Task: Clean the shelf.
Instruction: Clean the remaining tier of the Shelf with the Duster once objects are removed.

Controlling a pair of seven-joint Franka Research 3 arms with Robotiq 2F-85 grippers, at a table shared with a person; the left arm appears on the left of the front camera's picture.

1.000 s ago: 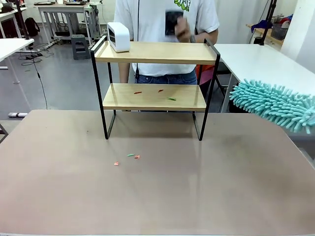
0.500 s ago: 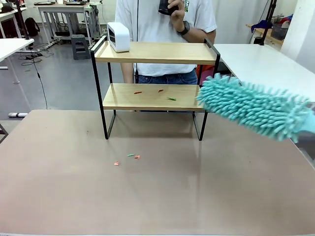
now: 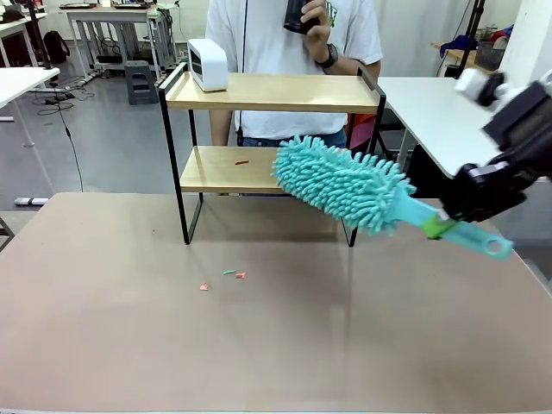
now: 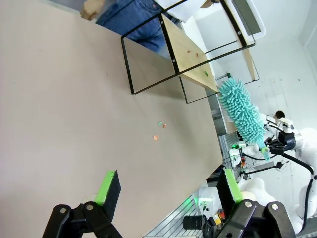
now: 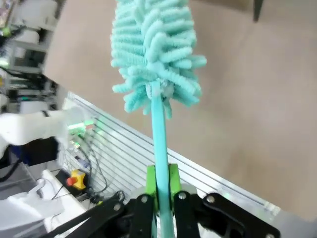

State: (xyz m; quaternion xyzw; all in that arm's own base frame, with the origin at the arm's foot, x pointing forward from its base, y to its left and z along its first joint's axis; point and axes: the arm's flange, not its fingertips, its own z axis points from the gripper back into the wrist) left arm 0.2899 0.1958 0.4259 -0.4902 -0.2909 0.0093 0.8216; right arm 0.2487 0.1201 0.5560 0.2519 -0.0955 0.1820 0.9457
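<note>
Shelf: the 2-tier shelf (image 3: 276, 91) stands at the far middle of the brown table (image 3: 259, 345), in front of the person; 2 light wooden boards in a thin black frame on legs. The left wrist view shows it (image 4: 188, 49) at an angle.
Top board: a white boxy device (image 3: 207, 65) sits at its left end.
Lower board: 1 small red scrap (image 3: 241, 161) lies left of centre. The left wrist view shows a green bit (image 4: 205, 73) near the board's end.
Duster: a teal fluffy duster (image 3: 341, 183) hangs tilted, its head overlapping the right part of the lower board and the handle sloping down to the right. Seen from the left wrist, the duster head (image 4: 242, 111) has its tip at the board's corner; I cannot tell whether they touch.
Right gripper: the right gripper (image 3: 438, 226) comes in from the right, its green pads clamped on the duster's thin handle (image 5: 159, 129); the wrist view shows the jaws (image 5: 162, 181) narrow around it.
Left gripper: the left gripper (image 4: 168, 186) is spread wide and holds nothing, above bare table.
Table scraps: 3 small bits (image 3: 224, 275), red and green, lie on the table in front of the shelf, apart from its legs.
Person: a hand (image 3: 315, 17) holds a dark object at chest height behind the shelf.
</note>
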